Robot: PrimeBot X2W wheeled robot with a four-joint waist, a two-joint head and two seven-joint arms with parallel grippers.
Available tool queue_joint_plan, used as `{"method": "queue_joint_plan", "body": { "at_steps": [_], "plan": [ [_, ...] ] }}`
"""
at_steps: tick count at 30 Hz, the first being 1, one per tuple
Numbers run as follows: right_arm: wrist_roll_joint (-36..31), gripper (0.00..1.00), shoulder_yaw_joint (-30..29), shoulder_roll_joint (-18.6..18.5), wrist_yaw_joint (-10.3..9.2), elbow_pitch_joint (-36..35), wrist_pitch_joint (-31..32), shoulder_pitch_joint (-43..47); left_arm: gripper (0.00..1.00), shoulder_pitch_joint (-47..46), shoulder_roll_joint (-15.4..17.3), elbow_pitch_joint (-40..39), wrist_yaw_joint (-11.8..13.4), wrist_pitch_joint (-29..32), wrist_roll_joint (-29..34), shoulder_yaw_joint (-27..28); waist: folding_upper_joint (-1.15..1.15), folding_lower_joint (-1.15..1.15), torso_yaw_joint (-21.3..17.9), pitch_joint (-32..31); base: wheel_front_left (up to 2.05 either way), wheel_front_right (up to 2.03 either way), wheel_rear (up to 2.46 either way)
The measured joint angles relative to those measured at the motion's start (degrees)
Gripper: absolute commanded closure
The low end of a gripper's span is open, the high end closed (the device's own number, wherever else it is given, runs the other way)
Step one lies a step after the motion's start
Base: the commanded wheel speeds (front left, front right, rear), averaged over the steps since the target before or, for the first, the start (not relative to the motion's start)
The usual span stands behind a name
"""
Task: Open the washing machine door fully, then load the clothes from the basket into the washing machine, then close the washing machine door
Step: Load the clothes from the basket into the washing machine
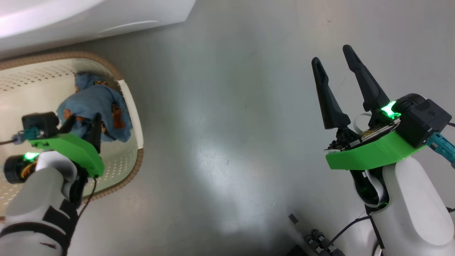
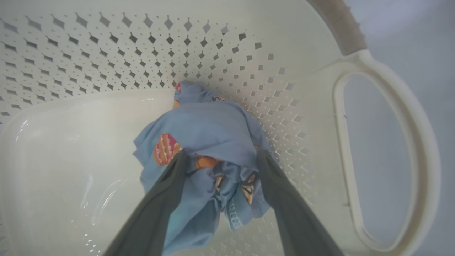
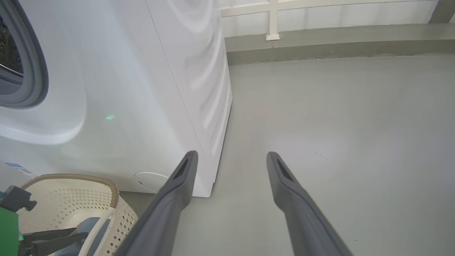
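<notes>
Inside the basket (image 2: 106,53), the left gripper (image 2: 222,154) points down with its two dark fingers spread wide. The fingers are over the clothes (image 2: 209,124): both fingertips are over the bundle, and the light blue fabric with its orange-brown figures shows between them and past them on both sides. The fabric is not pinched. The clothes form one crumpled heap on the basket bottom, against the perforated wall on the side of the oval handle (image 2: 424,160). The rest of the basket bottom is bare, glossy cream plastic.

The head view shows the basket at the left, with its brown woven-look rim close to the foot of the washing machine (image 1: 89,17). The left gripper's green mount sits above the basket opening.

The right gripper (image 1: 332,57) is at the right of the head view, over the grey floor (image 1: 227,124), well apart from the basket and the clothes. Its fingers are likewise spread, and nothing is between them.

The right wrist view gives the front and one side of the white washing machine. The grey-blue seal ring (image 3: 32,71) is at the upper left, with a part of the dark perforated drum (image 3: 9,46) inside it. A blue label sticker (image 3: 14,166) is fixed at the lower corner of the front, just above the basket rim; its writing is too small to read. A round cover (image 3: 149,179) is set low in the front panel, near the corner. No brand name can be read on any surface.
</notes>
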Motion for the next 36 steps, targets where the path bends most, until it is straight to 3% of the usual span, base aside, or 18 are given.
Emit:
{"method": "queue_joint_plan", "body": {
  "at_steps": [13, 14, 15, 16, 17, 36],
  "plan": [
    [0.0, 0.00, 1.0, 0.0, 0.00, -0.2, 0.0, -0.1, 0.00, -3.8, 0.9, 4.2, 0.0, 1.1, -4.2, -5.0, 0.00, 0.00, -1.4, 1.8, 0.00, 0.00, 0.00],
    [0.0, 0.00, 1.1, 0.0, 0.00, -0.2, 0.0, -0.7, 0.54, -4.0, 1.1, 4.7, 0.0, 1.6, -5.6, -5.7, 0.00, 0.00, -1.5, 1.8, 0.00, 0.00, 0.00],
    [0.0, 0.00, 1.1, 0.0, 0.00, -0.3, 0.0, -1.0, 0.64, -4.2, 1.2, 4.9, 0.0, 1.6, -6.0, -6.0, 0.00, 0.00, -1.6, 1.8, 0.00, 0.00, 0.00],
    [0.0, 0.00, 1.1, 0.0, 0.00, -0.3, 0.0, -1.0, 0.90, -4.6, 1.3, 5.0, 0.0, 1.6, -6.7, -6.4, 0.00, 0.00, -1.6, 1.8, 0.00, 0.00, 0.00],
    [0.0, 0.00, 1.1, -0.1, 0.00, -0.3, 0.0, -1.0, 1.00, -4.9, 1.3, 5.1, 0.0, 1.6, -7.6, -6.8, 0.00, 0.00, -1.5, 1.6, 0.00, 0.00, 0.00],
    [0.0, 0.00, 0.7, 0.0, 0.00, 0.3, 0.0, -0.9, 1.00, -2.0, 1.1, 4.0, 0.0, 0.4, -13.5, -6.0, 0.00, 0.00, 0.4, -3.8, 0.00, 0.00, 0.00]
  ]
}}
